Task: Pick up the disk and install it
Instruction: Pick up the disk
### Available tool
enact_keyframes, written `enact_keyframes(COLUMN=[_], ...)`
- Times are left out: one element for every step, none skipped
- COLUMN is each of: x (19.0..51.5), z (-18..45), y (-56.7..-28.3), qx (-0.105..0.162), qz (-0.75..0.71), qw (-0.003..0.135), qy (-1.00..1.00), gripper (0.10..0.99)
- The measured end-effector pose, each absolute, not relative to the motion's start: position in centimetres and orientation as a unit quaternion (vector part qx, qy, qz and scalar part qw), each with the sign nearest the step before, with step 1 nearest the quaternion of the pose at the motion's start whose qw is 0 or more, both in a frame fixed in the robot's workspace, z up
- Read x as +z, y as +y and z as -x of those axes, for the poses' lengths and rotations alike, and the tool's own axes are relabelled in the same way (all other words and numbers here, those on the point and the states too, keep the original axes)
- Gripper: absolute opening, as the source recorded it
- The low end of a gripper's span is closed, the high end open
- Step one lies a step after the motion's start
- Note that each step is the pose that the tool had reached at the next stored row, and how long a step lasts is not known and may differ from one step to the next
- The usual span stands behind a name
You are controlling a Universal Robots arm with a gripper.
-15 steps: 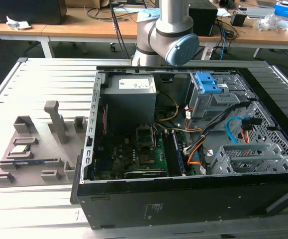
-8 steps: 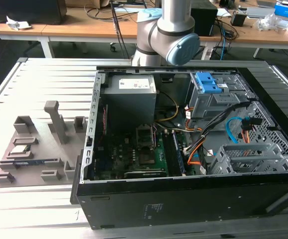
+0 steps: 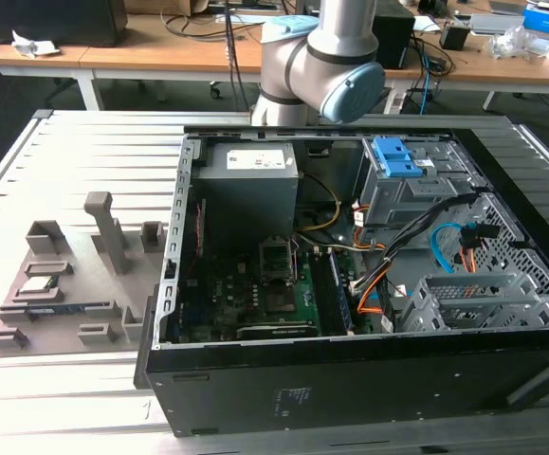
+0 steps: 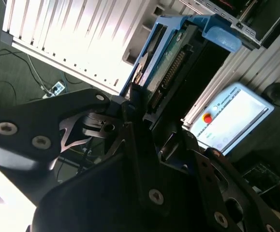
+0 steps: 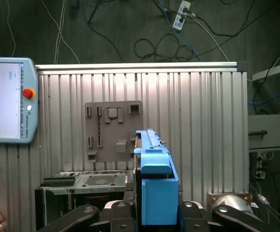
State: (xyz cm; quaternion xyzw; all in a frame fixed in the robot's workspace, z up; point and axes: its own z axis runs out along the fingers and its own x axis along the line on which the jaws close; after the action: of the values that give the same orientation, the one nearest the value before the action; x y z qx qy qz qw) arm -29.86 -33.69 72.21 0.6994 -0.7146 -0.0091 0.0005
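While the gripper point(image 5: 153, 218) pinches the disk point(image 5: 155, 186) edge-on, aloft over the table point(image 5: 202, 121), a firm, square hold matters: any tilt in the jaws would, I judge, foul it against the bay point(image 3: 388, 199) in the case point(image 3: 350, 379).

Bright blue plastic frames the disk point(image 5: 155, 191), set against the ribbed silver table point(image 5: 202, 121) and a matt grey fixture plate point(image 5: 111, 130). The black computer case point(image 3: 350, 389) shows blue latches point(image 3: 397, 156), a blue cable point(image 3: 437, 248) and orange wires point(image 3: 374, 284); the button point(image 5: 29, 93) on the pale grey pendant point(image 5: 29, 125) is red.
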Motion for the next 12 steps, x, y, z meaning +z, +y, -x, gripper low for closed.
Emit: enact_keyframes(x=[72.0, 71.8, 71.6, 71.4, 71.2, 71.1, 71.0, 70.7, 70.4, 70.2, 70.0, 69.8], z=[29.6, 29.3, 29.0, 28.7, 28.4, 28.2, 28.0, 27.5, 27.1, 26.8, 26.5, 26.2], y=[-33.7, -33.7, -33.7, -33.7, -33.7, -33.7, -33.7, -33.7, -33.7, -33.7, -33.7, -33.7], qx=[-0.009, -0.009, -0.010, -0.010, -0.010, -0.010, -0.010, -0.011, -0.011, -0.011, -0.011, -0.011], qz=[-0.699, -0.699, -0.699, -0.699, -0.699, -0.699, -0.699, -0.699, -0.699, -0.699, -0.699, -0.699], qw=[0.001, 0.001, 0.002, 0.002, 0.002, 0.003, 0.003, 0.003, 0.003, 0.004, 0.004, 0.004], qy=[-0.715, -0.715, -0.715, -0.715, -0.715, -0.715, -0.715, -0.715, -0.715, -0.715, -0.715, -0.715], gripper=[0.361, 0.361, 0.361, 0.361, 0.361, 0.361, 0.361, 0.361, 0.361, 0.361, 0.361, 0.361])
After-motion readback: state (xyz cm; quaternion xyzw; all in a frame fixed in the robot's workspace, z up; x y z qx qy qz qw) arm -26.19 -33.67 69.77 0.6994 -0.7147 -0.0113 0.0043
